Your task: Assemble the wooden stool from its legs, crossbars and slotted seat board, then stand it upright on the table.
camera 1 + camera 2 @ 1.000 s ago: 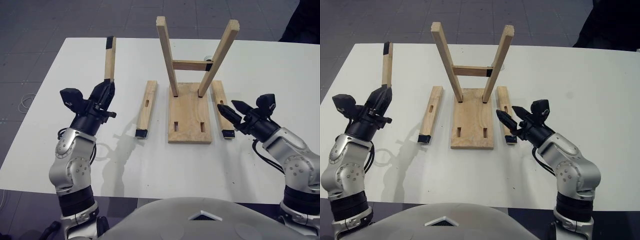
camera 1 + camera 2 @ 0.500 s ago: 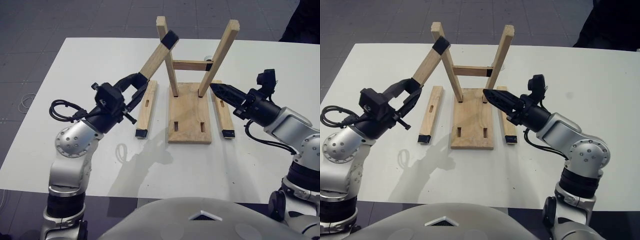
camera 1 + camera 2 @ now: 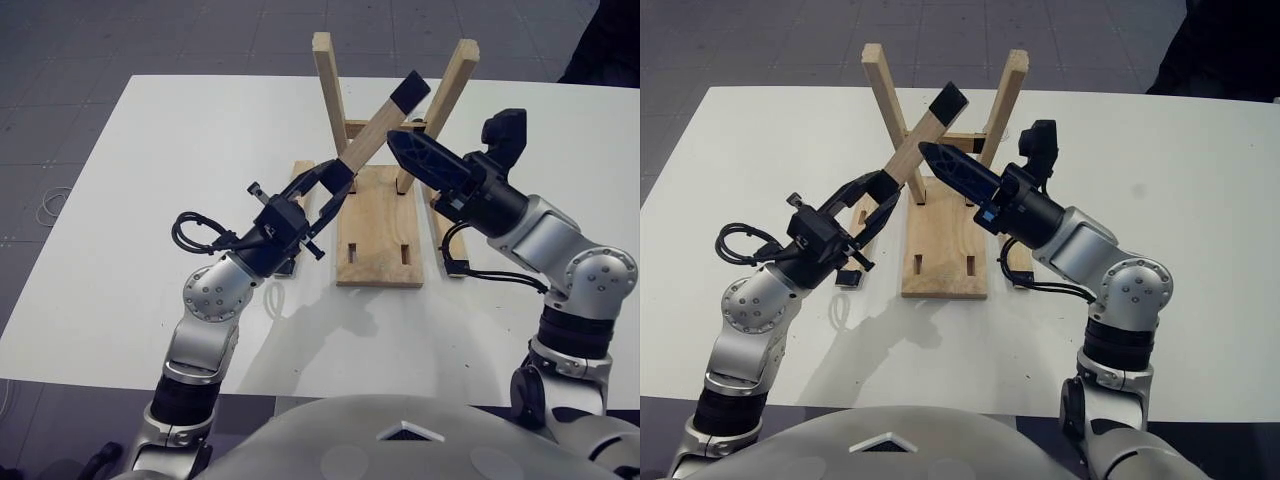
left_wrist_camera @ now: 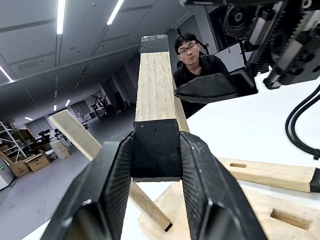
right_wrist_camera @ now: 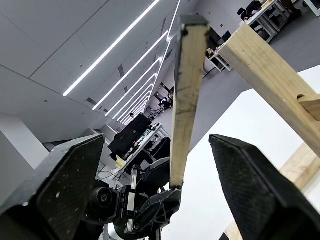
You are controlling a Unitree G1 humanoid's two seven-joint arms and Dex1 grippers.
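On the left, the left pincer (image 3: pixel 325 185) is clamped on the lower end of a black-tipped wooden bar (image 3: pixel 378 130) and holds it off the white desk (image 3: pixel 150 200). The bar slants up and to the right, its black end high in the air in front of the standing frame. From the left wrist view, both fingers (image 4: pixel 117 172) press flat against the bar's black-wrapped lower end.

Under that arm, a loose slotted bar (image 3: pixel 297 175) lies flat on the desk just beside the left edge of the slotted seat board (image 3: pixel 378 230). The board lies flat in the middle of the desk, with two slots open at its near end. At its far end two legs stand up out of it, splaying apart: the left leg (image 3: pixel 335 110) and the right leg (image 3: pixel 445 100). A crossbar (image 3: pixel 354 129) joins them partway up.

To the right, the right pincer (image 3: pixel 410 150) hangs in the air near the raised bar's upper part. Its jaws are spread wide, with the bar just beyond their tips and neither finger touching it. Below that arm, a second slotted bar (image 3: pixel 450 245) lies on the desk along the board's right edge, black end nearest.
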